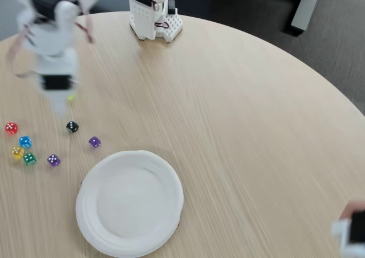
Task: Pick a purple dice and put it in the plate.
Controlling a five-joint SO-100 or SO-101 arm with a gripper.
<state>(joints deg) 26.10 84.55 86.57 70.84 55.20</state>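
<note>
Pale wood-grain round tabletop [239,127]: two tiny translucent purple dice [94,142] are seen left of a round white paper plate [91,224], outside it; blurred white jaws hang above a black die [72,127], their state unreadable.

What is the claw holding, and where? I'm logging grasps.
Cannot be told: the claw is motion-blurred above the table. Two purple dice lie free; the plate is empty.

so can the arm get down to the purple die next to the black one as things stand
Probably yes. The end effector hangs blurred above the table left of the black die, and the purple die sits in open space. The black die is the nearest crowding.
</note>
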